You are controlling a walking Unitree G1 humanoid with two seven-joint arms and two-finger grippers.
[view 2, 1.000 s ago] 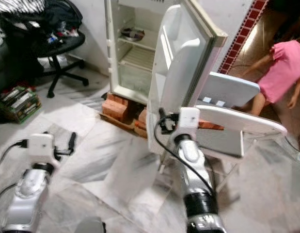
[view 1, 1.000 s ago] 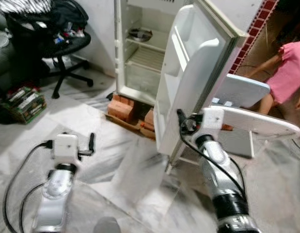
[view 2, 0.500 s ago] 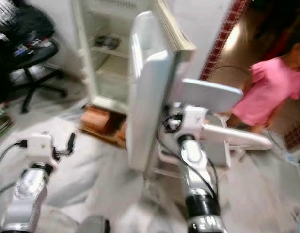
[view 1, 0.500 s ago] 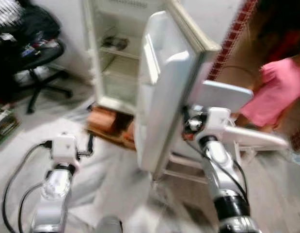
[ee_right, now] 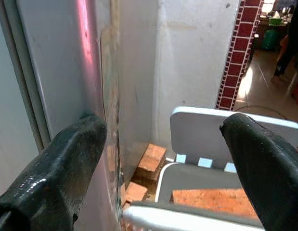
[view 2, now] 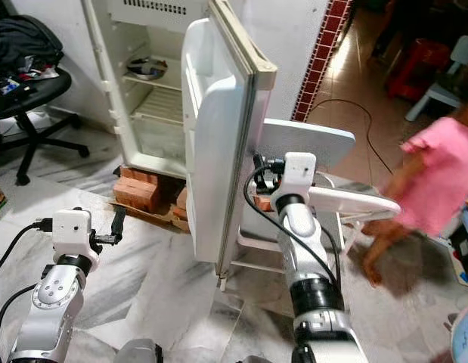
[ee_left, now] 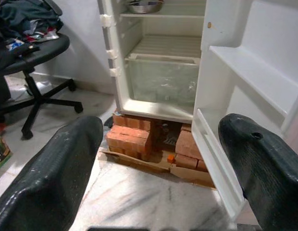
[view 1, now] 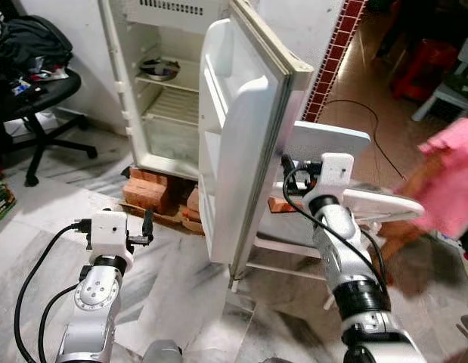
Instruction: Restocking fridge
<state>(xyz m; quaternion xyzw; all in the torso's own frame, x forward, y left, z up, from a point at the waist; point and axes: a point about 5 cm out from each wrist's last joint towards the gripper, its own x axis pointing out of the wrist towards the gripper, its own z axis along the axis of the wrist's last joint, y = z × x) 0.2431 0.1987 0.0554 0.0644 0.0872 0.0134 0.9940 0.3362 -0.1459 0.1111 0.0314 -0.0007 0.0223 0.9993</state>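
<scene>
**Behind the open door**

Marble floor [view 1: 181, 280] lies bare before the fridge [view 1: 154, 91], propped on bricks [view 1: 147, 193]. Its door [view 1: 234, 151] stands wide, shelves nearly bare. My right gripper [view 2: 262, 175], fingers spread, sits at the door's outer edge, perhaps touching. My left gripper [view 1: 145, 225] hovers spread, empty. A white chair [view 2: 324, 174] crowds my right.

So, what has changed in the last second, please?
The camera has turned, so the whole scene shifted. The person in pink has walked from behind the white plastic chair out to its right side. Both grippers, left and right, stay open and empty; the white fridge door stays open.
</scene>
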